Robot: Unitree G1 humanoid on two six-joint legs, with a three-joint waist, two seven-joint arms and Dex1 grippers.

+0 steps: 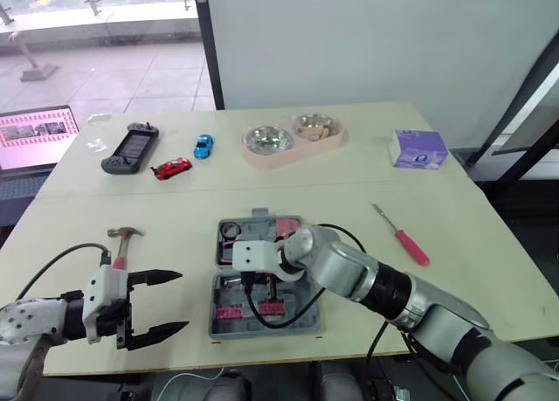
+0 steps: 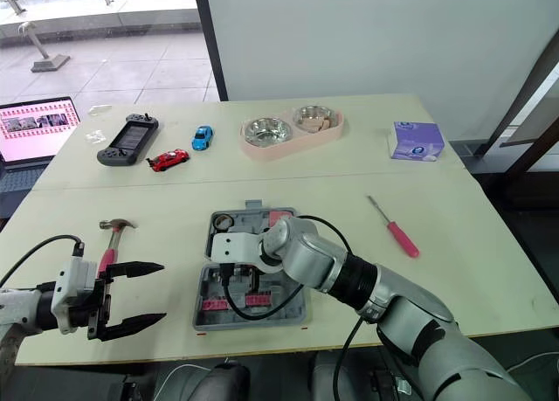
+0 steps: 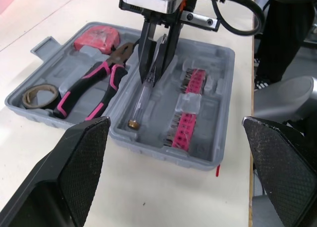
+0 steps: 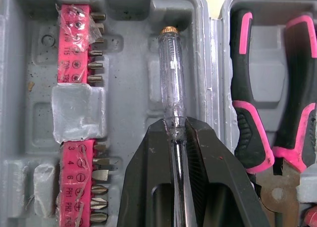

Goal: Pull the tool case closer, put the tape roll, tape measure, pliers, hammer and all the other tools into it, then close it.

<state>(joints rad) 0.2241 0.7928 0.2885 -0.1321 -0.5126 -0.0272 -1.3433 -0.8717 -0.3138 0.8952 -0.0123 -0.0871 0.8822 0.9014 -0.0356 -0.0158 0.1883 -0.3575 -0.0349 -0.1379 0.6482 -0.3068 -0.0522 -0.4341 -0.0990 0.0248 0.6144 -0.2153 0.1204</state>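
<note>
laptop (image 1: 35,137) cut by edge, tester (image 4: 171,73) tip hidden

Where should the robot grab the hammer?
On its pink handle, coming down from above with the open left gripper. The hammer lies flat on the table, metal head away from the robot, and the handle is the slim part nearest that gripper.

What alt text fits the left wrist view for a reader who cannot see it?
The right gripper holds a clear-handled screwdriver angled down into one half of an open grey tool case, beside pink bit holders. The other half holds pink-handled pliers, a tape roll and a red tape measure. The left gripper, open, frames the foreground.
</note>
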